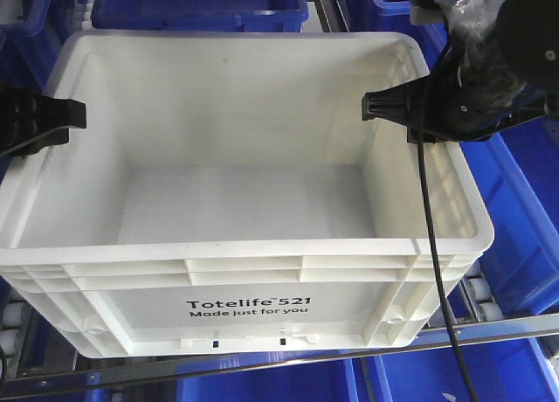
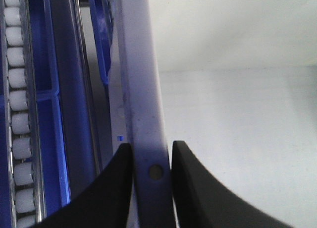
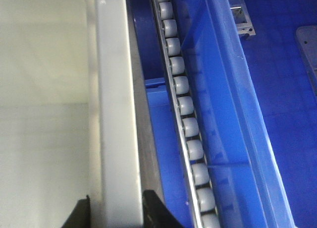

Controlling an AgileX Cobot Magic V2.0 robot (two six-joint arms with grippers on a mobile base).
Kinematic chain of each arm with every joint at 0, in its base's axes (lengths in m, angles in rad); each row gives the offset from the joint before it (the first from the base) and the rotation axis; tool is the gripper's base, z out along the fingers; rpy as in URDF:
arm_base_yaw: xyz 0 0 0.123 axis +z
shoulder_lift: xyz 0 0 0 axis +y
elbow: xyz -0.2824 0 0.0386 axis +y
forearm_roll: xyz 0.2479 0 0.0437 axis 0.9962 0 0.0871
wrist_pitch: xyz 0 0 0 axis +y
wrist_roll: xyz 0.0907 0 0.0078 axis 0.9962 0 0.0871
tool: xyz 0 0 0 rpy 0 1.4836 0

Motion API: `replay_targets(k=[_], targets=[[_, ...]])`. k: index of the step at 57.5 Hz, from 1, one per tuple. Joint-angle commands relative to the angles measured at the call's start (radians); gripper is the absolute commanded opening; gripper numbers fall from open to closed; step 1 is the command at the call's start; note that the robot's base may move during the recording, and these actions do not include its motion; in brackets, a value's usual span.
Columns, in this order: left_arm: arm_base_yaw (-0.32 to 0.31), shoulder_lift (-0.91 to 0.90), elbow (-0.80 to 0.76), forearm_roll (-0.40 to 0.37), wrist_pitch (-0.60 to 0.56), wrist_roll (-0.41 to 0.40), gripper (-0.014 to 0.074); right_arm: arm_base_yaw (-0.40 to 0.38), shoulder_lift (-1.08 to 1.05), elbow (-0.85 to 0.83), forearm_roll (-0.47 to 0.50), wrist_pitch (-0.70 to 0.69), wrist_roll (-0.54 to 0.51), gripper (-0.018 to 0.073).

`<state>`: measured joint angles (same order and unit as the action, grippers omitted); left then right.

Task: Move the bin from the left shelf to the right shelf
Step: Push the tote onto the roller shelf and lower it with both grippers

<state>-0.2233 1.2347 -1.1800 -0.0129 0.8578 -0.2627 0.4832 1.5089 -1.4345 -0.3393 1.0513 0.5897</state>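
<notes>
Holding entry: white Totelife 521 bin, empty, held above the roller shelf at centre of the front view. Left end effector is clenched across its 9 o'clock wall and right end effector across its 3 o'clock wall, opposed pinches likely meant for a level lift. Blue bins crowd 12 and 3 o'clock. Roller track runs just beside the right wall. Open room appears mostly upward.
</notes>
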Motion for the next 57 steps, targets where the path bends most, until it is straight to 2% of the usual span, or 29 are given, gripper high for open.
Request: replay_targets(k=[1,9,22,31,46,57], targets=[[-0.007,-0.007,-0.036,-0.047,-0.121,-0.029,-0.0006,-0.006,-0.014,-0.041,-0.127,-0.129,0.075,0.0001],[-0.007,0.036,-0.036,-0.046,-0.144,-0.087,-0.0003,-0.006,0.019,-0.041,-0.183,-0.169,0.152,0.0004],[-0.007,0.071,-0.037,-0.042,-0.166,-0.089,0.0011,-0.006,0.063,-0.041,-0.231,-0.219,0.188,0.0015],[-0.007,0.091,-0.038,-0.042,-0.168,-0.089,0.0042,-0.006,0.094,-0.041,-0.219,-0.222,0.188,0.0030],[-0.007,0.104,-0.038,-0.033,-0.166,-0.076,0.0156,-0.006,0.114,-0.041,-0.193,-0.230,0.189,0.0117],[-0.007,0.104,-0.038,-0.020,-0.144,-0.076,0.0281,-0.006,0.117,-0.041,-0.165,-0.229,0.189,0.0232]])
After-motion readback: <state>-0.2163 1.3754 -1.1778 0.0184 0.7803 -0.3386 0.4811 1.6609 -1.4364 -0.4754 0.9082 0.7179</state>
